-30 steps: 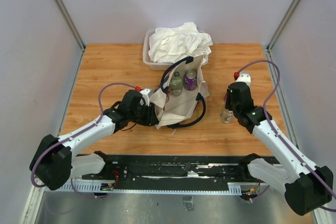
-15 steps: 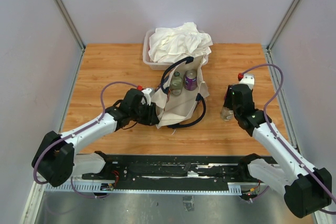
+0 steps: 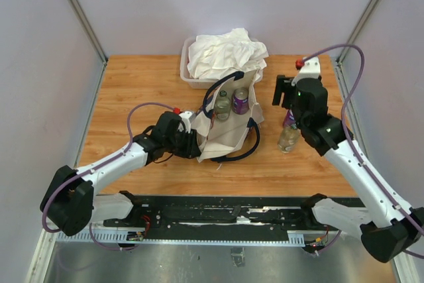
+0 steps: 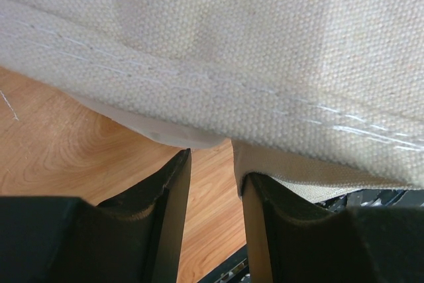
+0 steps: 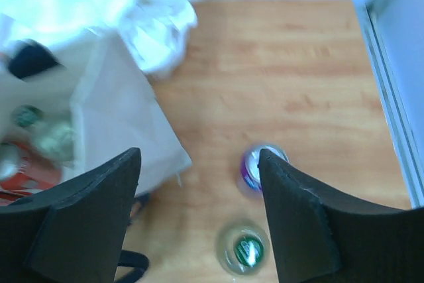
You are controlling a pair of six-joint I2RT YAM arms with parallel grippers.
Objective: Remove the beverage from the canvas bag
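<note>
The canvas bag (image 3: 228, 130) lies in the middle of the table with its mouth open upward. Inside it stand a green-capped bottle (image 3: 222, 104) and a purple can (image 3: 240, 101). My left gripper (image 3: 192, 142) is at the bag's left edge. In the left wrist view its jaws (image 4: 211, 157) stand apart, bare wood shows between them, and the canvas hem (image 4: 265, 164) drapes over the right finger. My right gripper (image 3: 283, 94) hangs open and empty above the table, right of the bag. Below it stand another purple can (image 5: 262, 167) and a clear green-capped beverage bottle (image 5: 244, 251), (image 3: 288, 138).
A clear tub (image 3: 187, 77) heaped with white cloth (image 3: 225, 51) stands right behind the bag. One of the bag's dark strap handles (image 3: 242, 154) loops out onto the wood in front. Grey walls close in the table on both sides.
My right gripper opened, let go of the clear bottle on the table, then rose and moved toward the back. The left arm and bag stayed put.
</note>
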